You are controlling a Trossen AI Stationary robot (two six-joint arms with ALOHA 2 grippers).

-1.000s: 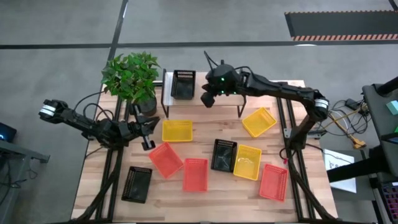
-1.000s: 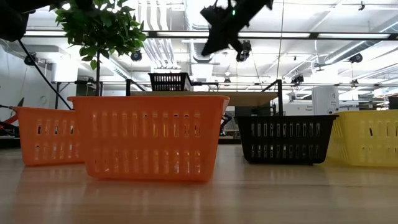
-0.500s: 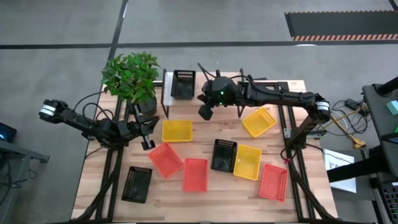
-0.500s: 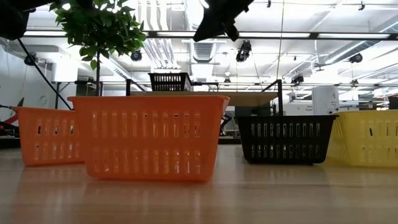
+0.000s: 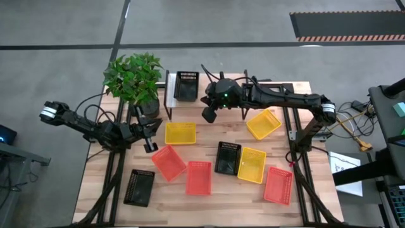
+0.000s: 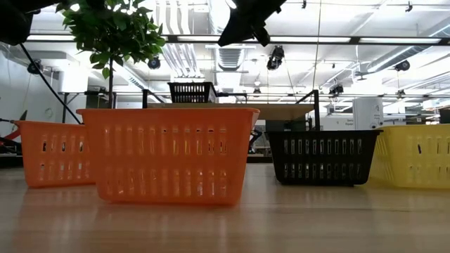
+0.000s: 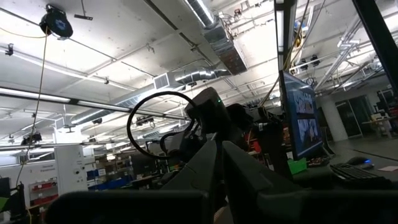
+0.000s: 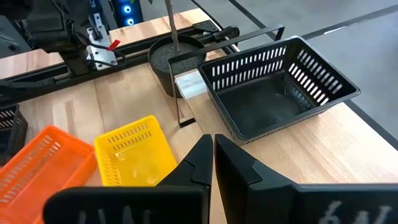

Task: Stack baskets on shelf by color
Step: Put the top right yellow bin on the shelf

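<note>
While one black basket [image 5: 186,85] already sits on the left end of the shelf [image 5: 266,87], its long axis running from the front edge to the back, the right gripper [image 5: 209,114] hangs closed and empty just off the shelf's front edge. From there the nearest loose basket is the yellow basket [image 5: 180,133], on the table to the gripper's left and a little toward the front, lying crosswise with its long axis along the table's width and its mouth up. The right wrist view shows it just beyond the pinched fingertips [image 8: 208,152], beside an orange basket [image 8: 38,168]. The left gripper [image 5: 149,130] waits right next to that same yellow basket, so it is the closer one; its fingers are closed. Whichever arm goes, I would say the jaws must first spread, then drop over a long wall.
</note>
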